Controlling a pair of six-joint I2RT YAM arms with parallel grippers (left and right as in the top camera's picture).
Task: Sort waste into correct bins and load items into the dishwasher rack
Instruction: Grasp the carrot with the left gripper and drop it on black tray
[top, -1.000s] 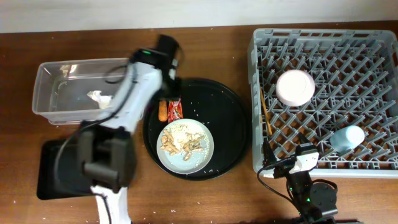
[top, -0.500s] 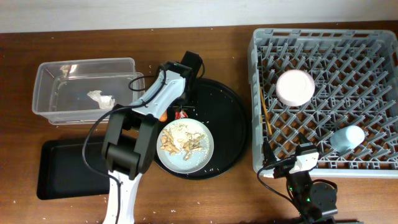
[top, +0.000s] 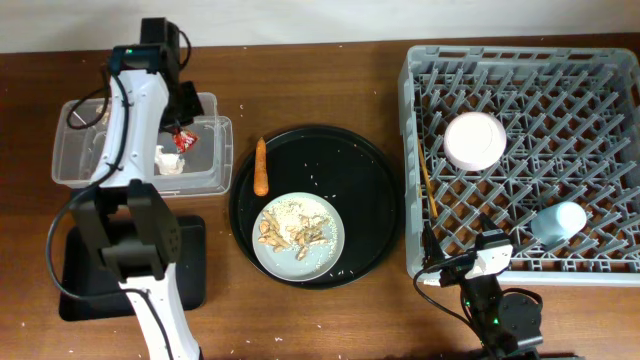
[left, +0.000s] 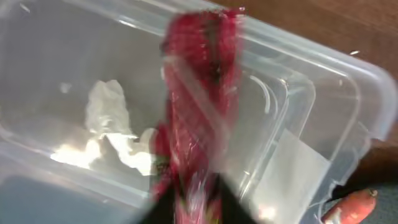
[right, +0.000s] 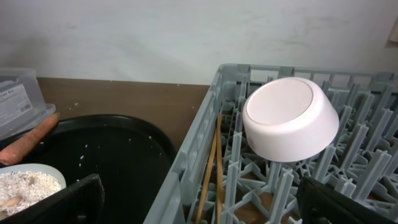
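Now L tool (top: 182, 130) grips red wrapper (left: 199, 106) over tub (top: 62, 160); label (right: 13, 96) illegible.

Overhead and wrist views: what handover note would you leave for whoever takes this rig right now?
Grippers: the left gripper is shut on the red wrapper, held over the clear tub. The right gripper is open and empty at the rack front edge.
Done: tissue in the tub; bowl, cup and chopsticks in the rack.
Left: release the wrapper; bin the carrot, lying on the round black tray; clear the food scraps off the plate, then rack the plate.
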